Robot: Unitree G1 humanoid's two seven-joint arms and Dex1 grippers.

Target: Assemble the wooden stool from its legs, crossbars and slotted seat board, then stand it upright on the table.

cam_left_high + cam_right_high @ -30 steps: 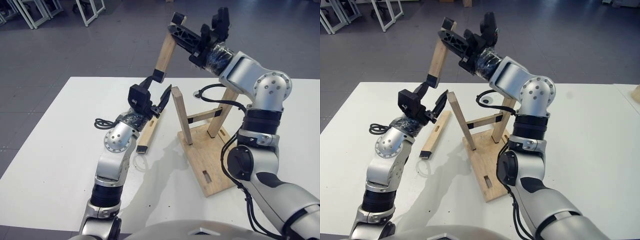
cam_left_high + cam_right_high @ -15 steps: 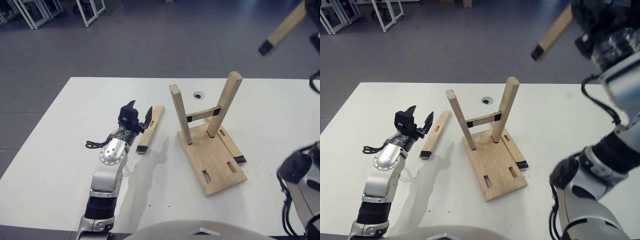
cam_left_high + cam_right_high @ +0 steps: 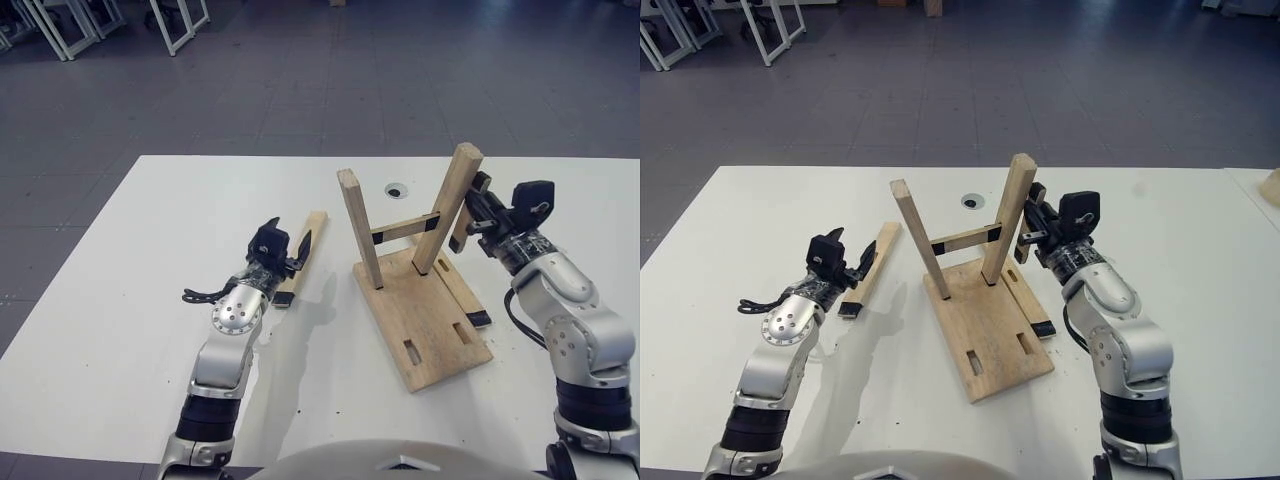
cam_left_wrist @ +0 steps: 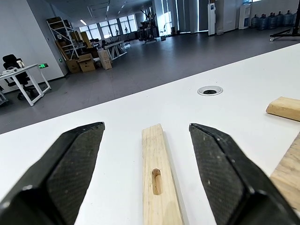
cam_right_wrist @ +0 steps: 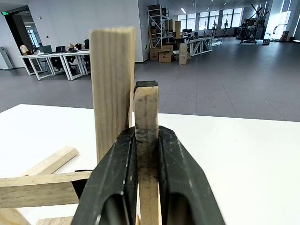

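Note:
The slotted seat board (image 3: 425,335) lies flat on the white table. Two legs (image 3: 358,228) (image 3: 448,200) stand in it, joined by a crossbar (image 3: 405,230). My right gripper (image 3: 478,212) is shut on a second crossbar (image 5: 146,136), held upright just behind the right standing leg (image 5: 112,89). A third, slotted leg (image 3: 312,228) lies on the table left of the board. My left gripper (image 4: 147,154) is open low over it, with one finger (image 4: 70,173) on each side of the wood.
Another wooden piece (image 3: 465,297) with a black end lies along the board's right edge. A round cable hole (image 3: 398,188) sits in the table behind the stool. Bare table stretches far left and front.
My right arm swung the held crossbar from high above the table, out to the right, then down beside the right standing leg. My left gripper came down above the loose leg.

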